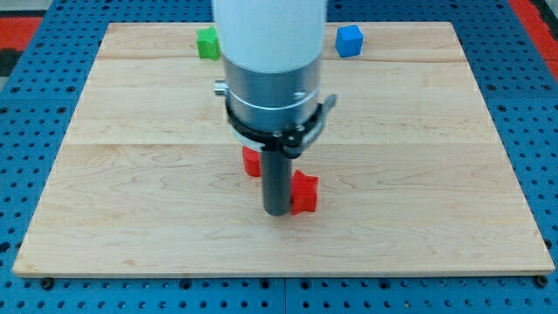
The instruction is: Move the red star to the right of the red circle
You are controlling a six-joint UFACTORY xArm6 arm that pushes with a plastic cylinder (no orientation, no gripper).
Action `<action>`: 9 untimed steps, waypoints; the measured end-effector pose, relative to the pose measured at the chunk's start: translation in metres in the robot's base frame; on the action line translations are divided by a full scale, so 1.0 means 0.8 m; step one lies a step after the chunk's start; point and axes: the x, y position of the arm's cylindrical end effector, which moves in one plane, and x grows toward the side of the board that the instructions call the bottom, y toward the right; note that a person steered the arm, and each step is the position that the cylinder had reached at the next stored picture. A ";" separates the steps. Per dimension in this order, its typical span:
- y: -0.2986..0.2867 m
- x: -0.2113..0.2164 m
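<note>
A red star-like block (304, 192) lies on the wooden board (418, 174) just below the middle. My tip (277, 210) is at its left edge, touching or nearly touching it. A second red block (251, 161) sits up and left of the rod, partly hidden by it; its shape cannot be made out, though it may be the red circle. The arm's white and grey body covers the board's upper middle.
A green block (207, 43) lies near the board's top edge, left of the arm. A blue cube (349, 40) lies near the top edge, right of the arm. Blue pegboard surrounds the board.
</note>
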 end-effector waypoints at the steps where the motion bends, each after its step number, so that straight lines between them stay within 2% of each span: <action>1: -0.002 0.025; 6: 0.088 -0.057; 7: 0.115 -0.052; 8: 0.073 -0.026; 9: 0.001 -0.012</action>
